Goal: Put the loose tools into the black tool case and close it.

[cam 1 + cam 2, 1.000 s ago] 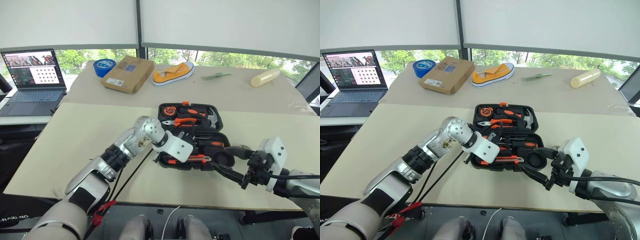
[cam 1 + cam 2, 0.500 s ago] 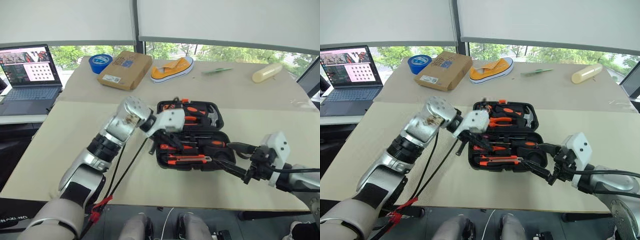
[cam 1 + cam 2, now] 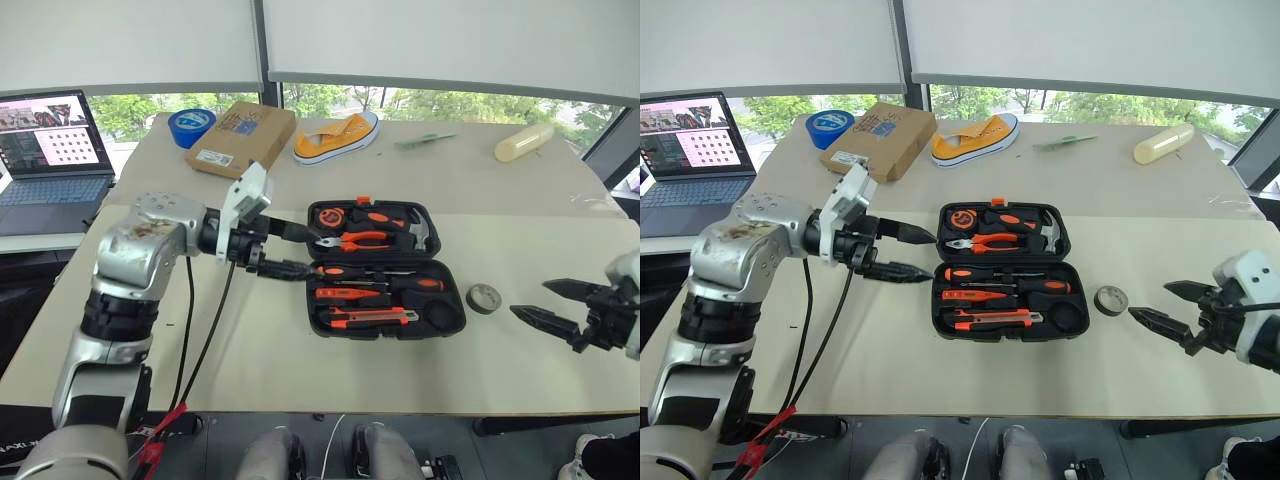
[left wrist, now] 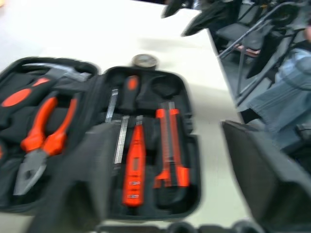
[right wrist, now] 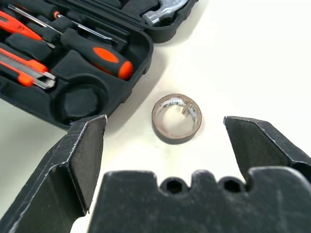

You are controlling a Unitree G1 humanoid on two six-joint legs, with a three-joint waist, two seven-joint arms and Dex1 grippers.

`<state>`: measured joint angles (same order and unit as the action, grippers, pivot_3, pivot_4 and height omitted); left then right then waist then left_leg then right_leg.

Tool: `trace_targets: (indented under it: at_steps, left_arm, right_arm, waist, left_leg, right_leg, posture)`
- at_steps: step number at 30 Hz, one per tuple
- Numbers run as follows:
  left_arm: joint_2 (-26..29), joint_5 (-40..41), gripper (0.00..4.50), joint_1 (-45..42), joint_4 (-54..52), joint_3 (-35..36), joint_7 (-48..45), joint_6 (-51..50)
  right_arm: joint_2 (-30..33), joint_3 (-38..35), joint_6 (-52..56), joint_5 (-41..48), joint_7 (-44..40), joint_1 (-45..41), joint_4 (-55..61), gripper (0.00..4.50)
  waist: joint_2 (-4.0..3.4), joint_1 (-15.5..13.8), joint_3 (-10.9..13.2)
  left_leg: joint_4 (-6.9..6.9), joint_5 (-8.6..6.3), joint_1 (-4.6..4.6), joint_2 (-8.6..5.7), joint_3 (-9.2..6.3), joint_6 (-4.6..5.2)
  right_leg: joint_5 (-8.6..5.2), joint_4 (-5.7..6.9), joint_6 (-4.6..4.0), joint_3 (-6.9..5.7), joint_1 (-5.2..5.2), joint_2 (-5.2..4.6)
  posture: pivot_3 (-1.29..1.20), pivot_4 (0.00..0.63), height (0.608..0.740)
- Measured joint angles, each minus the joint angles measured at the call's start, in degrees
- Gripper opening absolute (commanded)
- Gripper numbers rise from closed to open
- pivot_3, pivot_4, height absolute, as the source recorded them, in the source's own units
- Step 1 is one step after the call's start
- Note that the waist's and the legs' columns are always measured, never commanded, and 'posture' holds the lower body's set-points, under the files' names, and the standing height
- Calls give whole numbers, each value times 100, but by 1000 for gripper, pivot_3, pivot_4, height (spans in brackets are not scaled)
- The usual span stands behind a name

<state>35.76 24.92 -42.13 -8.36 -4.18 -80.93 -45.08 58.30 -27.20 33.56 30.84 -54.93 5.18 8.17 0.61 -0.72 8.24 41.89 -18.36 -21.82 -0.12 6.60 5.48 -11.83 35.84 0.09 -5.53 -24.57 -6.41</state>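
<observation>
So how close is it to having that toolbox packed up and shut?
Nearly packed. The screwdrivers, tester pen and utility knife lie in the open black tool case. Nothing is in hand: left gripper and right gripper are both open and empty. Left to do: the small tape roll sits on the table beside the case, its round recess is unfilled, and the lid needs closing.

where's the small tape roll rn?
In the head views, the small tape roll lies on the table just off the right end of the open black tool case, between it and the right hand.
</observation>
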Motion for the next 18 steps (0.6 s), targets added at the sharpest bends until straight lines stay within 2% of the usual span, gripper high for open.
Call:
trace_targets:
  at_steps: [10, 14, 18]
  left_arm:
    - [358, 177, 4466, 596, -894, -211, 415, 294]
    - [455, 222, 4500, 617, -961, -215, 587, 282]
    - [540, 221, 4500, 682, -987, -230, 701, 344]
  right_arm:
    - [-49, 2013, -1284, -1495, -365, -1307, -1302, 4500]
    - [-196, 2345, -1673, -1803, -402, -1565, -1710, 3526]
    - [-332, 2477, -1894, -1973, -433, -1719, -1920, 2105]
  waist:
    - [-42, 4, 50]
    - [-46, 6, 53]
    - [-48, 9, 55]
  left_leg:
    - [-5, 7, 28, 0, 2, -14]
    - [-11, 11, 29, 2, -2, -22]
    - [-14, 12, 33, 2, -1, -24]
  right_leg:
    - [-5, 4, -9, -3, 21, 1]
    - [-8, 6, -14, -9, 21, 2]
    - [-8, 5, -13, -9, 25, 4]
  posture:
    - [0, 150, 731]
    - [0, 150, 731]
    - [0, 150, 731]
